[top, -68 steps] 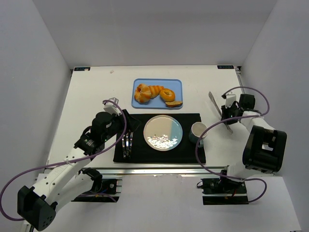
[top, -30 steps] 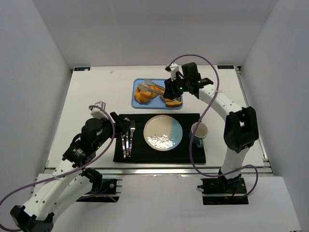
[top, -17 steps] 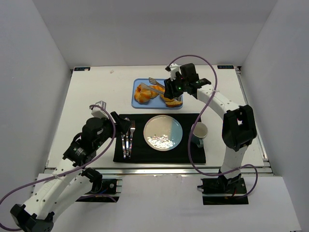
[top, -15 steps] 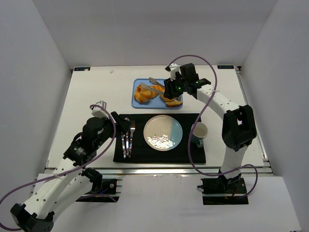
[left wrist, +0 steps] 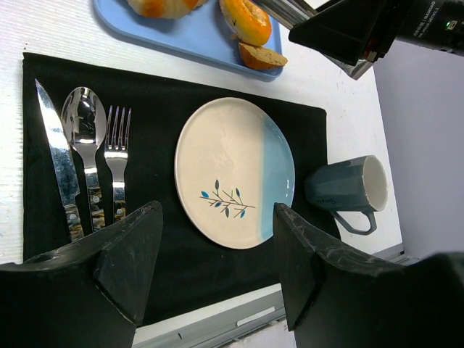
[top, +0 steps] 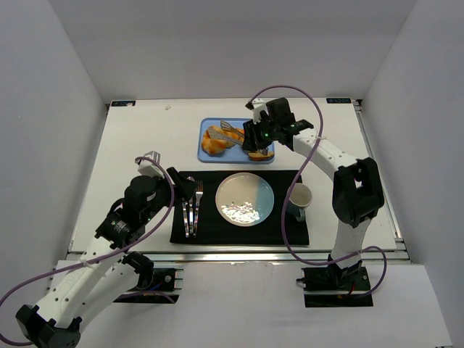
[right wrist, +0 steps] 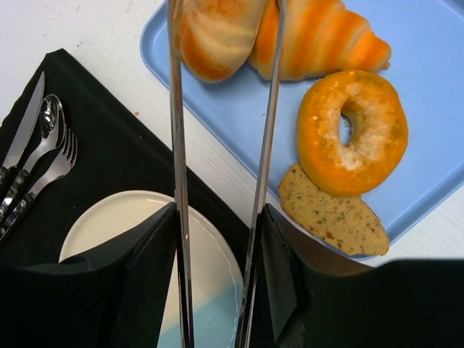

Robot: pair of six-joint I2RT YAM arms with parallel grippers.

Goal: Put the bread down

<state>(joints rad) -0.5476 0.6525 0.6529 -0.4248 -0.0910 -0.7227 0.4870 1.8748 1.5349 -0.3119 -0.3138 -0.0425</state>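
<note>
The bread [top: 212,143], a lumpy golden bun, lies at the left end of the blue tray [top: 267,125]. My right gripper [top: 255,138] hovers over the tray, shut on metal tongs [top: 230,129]. In the right wrist view the gripper [right wrist: 217,217] holds the two tong arms [right wrist: 176,145] spread in a V. They reach forward on either side of the bread [right wrist: 217,36], whose top is cut off by the frame edge. The round plate [top: 246,199] sits on the black mat. My left gripper [top: 185,187] hangs open near the cutlery. In the left wrist view it [left wrist: 216,210] holds nothing, with the plate [left wrist: 235,170] below.
On the tray beside the bread lie a striped croissant [right wrist: 319,40], a bagel [right wrist: 351,130] and a seeded bread slice [right wrist: 333,214]. A knife [left wrist: 54,138], spoon [left wrist: 83,123] and fork [left wrist: 116,159] lie left of the plate. A grey mug [top: 298,197] stands to its right.
My right arm swung from the table's right side to the tray with the tongs. Over the last second the tongs slid left around the bread. The left arm drew back slightly.
</note>
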